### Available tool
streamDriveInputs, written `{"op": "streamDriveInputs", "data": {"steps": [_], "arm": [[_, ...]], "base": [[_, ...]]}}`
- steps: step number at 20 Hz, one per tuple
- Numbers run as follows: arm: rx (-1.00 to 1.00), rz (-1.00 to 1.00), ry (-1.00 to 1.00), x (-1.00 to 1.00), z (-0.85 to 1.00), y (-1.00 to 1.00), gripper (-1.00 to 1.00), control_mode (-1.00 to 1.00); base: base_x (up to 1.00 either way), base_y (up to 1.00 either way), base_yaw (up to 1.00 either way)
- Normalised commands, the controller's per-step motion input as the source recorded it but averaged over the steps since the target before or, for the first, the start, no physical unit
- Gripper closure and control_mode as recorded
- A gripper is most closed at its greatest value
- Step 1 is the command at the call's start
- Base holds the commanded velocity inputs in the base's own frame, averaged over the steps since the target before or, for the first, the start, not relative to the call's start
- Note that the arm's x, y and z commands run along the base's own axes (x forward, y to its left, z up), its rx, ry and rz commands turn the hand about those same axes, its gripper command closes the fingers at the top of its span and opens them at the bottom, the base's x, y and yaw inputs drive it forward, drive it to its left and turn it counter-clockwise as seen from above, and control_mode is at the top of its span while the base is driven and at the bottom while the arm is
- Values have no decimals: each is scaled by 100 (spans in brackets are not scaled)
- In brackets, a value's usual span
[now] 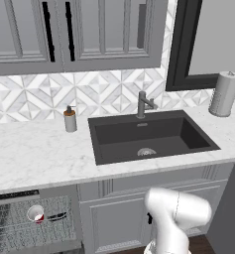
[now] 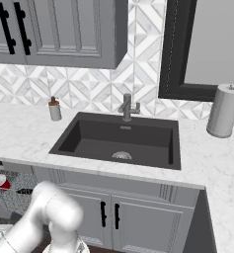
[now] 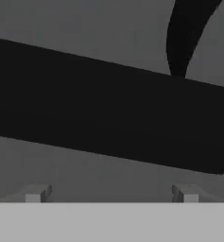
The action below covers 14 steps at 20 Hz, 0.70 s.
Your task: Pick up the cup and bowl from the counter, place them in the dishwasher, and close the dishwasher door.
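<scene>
The claw (image 3: 111,194) gapes open and empty, a broad black bar (image 3: 108,123) just ahead (hand view); the cup (image 1: 35,214) lies in the dishwasher (image 1: 34,225) rack.

Tool (image 3: 111,194) tips apart, dark bar (image 3: 108,118) close ahead.
</scene>
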Motion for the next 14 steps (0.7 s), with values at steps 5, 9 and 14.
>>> {"op": "streamDriveInputs", "data": {"steps": [5, 9, 14], "arm": [[0, -11, -37, 100, -16, 16, -100, -100], [0, -11, -46, 100, -22, 0, -100, -100], [0, -10, -41, 100, -40, -1, -100, -100]], "base": [[0, 0, 0], [0, 0, 0], [0, 0, 0]]}}
